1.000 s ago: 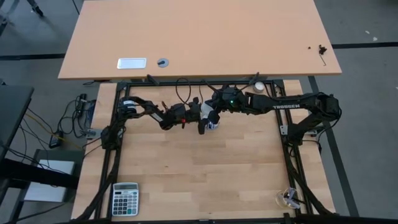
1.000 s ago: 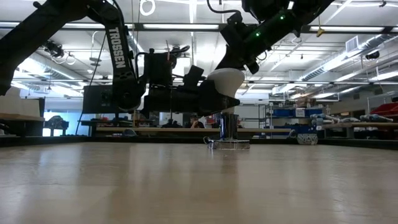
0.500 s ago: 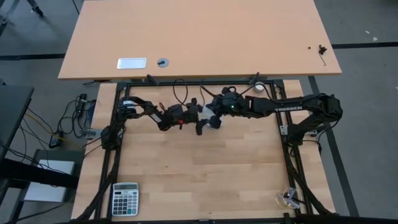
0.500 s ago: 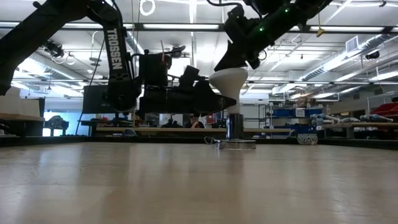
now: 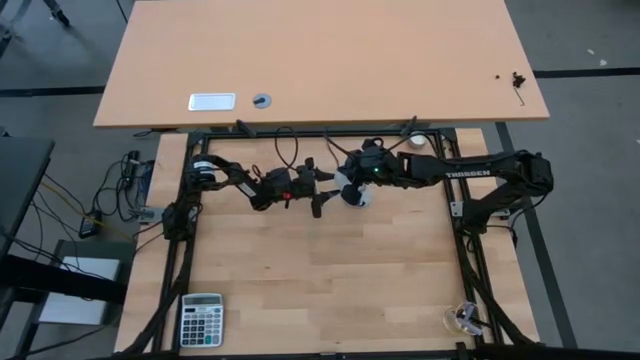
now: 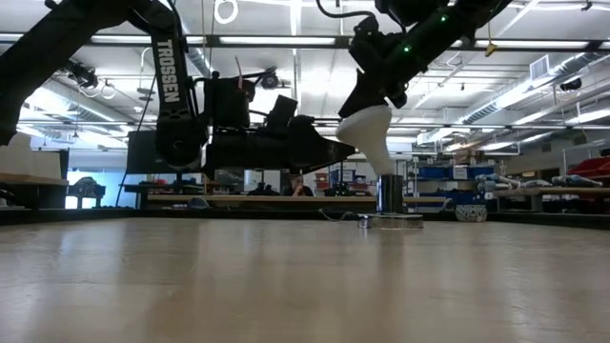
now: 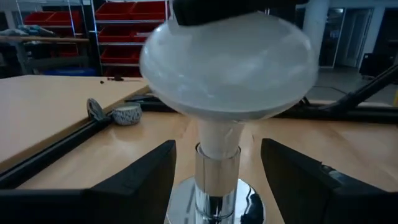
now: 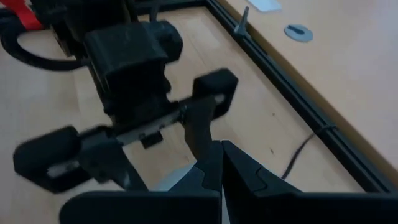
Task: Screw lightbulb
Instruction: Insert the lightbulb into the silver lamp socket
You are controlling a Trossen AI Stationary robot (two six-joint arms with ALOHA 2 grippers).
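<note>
Your right gripper [image 5: 358, 192] stays closed on top of the dome of the lightbulb [image 6: 367, 133], fingers together on the glass, and the bulb has moved rightward over the last second. The socket base [image 6: 390, 203] has slid right with it, so the bulb's neck now sits in the socket's collar at the far middle of the table [image 5: 330, 290]. Your left gripper [image 5: 318, 192] has its fingers spread wide either side of the socket, touching nothing. That looks like seating rather than threading; you likely need the socket held firm before turning.
</note>
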